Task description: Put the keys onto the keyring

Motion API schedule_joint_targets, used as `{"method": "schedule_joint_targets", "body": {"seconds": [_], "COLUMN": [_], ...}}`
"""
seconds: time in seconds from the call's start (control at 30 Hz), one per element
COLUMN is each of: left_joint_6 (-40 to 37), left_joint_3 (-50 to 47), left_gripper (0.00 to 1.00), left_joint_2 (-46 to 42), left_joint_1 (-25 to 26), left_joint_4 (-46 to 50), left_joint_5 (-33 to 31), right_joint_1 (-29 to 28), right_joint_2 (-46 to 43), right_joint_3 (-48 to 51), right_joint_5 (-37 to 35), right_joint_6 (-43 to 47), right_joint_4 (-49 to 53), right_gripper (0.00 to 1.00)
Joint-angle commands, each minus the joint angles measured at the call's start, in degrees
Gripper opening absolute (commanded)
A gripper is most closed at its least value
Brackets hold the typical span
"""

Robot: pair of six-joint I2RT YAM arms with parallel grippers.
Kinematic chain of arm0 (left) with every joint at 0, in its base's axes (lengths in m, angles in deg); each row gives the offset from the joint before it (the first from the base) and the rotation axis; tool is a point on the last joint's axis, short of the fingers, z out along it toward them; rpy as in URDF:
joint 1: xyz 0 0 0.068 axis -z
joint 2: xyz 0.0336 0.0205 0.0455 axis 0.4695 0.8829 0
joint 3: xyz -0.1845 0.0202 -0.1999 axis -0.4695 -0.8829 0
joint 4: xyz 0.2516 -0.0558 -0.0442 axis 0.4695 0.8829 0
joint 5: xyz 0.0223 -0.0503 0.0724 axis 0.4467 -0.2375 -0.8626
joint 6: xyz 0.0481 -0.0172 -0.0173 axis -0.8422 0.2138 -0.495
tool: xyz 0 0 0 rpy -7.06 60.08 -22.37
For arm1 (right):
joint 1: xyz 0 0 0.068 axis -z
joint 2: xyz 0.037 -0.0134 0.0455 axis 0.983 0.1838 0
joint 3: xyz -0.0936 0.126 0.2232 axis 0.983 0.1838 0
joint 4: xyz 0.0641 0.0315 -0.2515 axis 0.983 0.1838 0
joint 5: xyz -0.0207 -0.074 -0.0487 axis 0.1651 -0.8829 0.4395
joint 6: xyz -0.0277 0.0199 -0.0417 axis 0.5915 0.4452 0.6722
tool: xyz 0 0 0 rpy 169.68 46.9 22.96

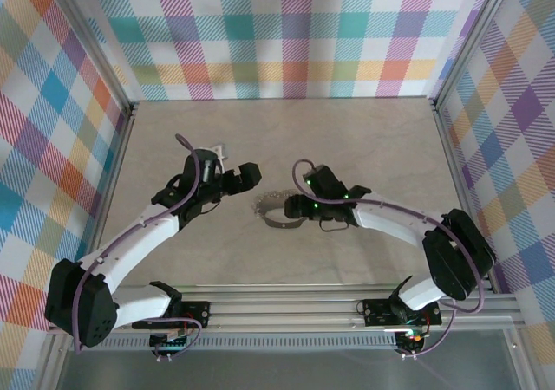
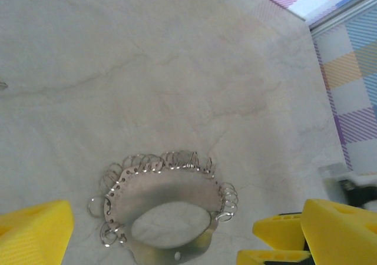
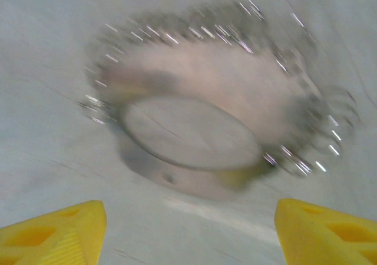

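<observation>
The right wrist view is smeared with blur: the silver metal keyring (image 3: 194, 79), a flat curved plate with an oval opening and small wire rings strung along its outer edge, reads there as a pale shape with bright streaks, and its rings cannot be told apart. In the left wrist view the keyring (image 2: 171, 185) is sharp, but its near end is cut off by the bottom of the frame. Two small yellow pieces at lower right sit just beside it, and whose they are I cannot tell.

From above, the keyring (image 1: 279, 212) lies flat near the middle of the beige marbled desk (image 1: 364, 139), between the two arms. The right gripper (image 1: 295, 208) sits right at its right side; whether it touches is too small to tell. Its yellow fingers (image 3: 59, 232) stand released and wide apart, with bare desk between them (image 3: 188, 218) and the keyring just ahead. The left gripper (image 1: 245, 178) hangs near the keyring's far-left side, clear of it, jaws spread wide and holding nothing (image 2: 165, 235).
</observation>
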Motion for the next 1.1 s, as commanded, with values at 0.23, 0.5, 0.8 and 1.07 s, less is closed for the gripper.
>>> {"method": "schedule_joint_targets", "body": {"seconds": [0.23, 0.5, 0.8, 1.07], "left_joint_6": [3.7, 4.4, 4.2, 4.5], "left_joint_3": [-9.1, -10.5, -8.9, -8.4], "left_gripper": [0.98, 0.98, 0.98, 0.98], "left_joint_2": [-1.7, 0.8, 4.1, 5.8], "left_joint_1": [4.6, 6.0, 6.9, 8.0], "left_joint_4": [0.3, -2.0, -2.9, -4.9], "left_joint_5": [-1.5, -3.6, -3.7, -3.4], "right_joint_1": [2.4, 2.9, 4.8, 6.2], "right_joint_2": [0.3, 7.0, 8.0, 2.7], "right_joint_3": [6.8, 1.0, -1.4, 4.4], "right_joint_5": [-0.1, 4.0, 4.1, 4.3], "right_joint_6": [-0.4, 0.6, 1.2, 1.3], "right_joint_4": [-4.0, -6.3, -6.5, -7.1], "right_gripper": [0.71, 0.63, 0.59, 0.56]}}
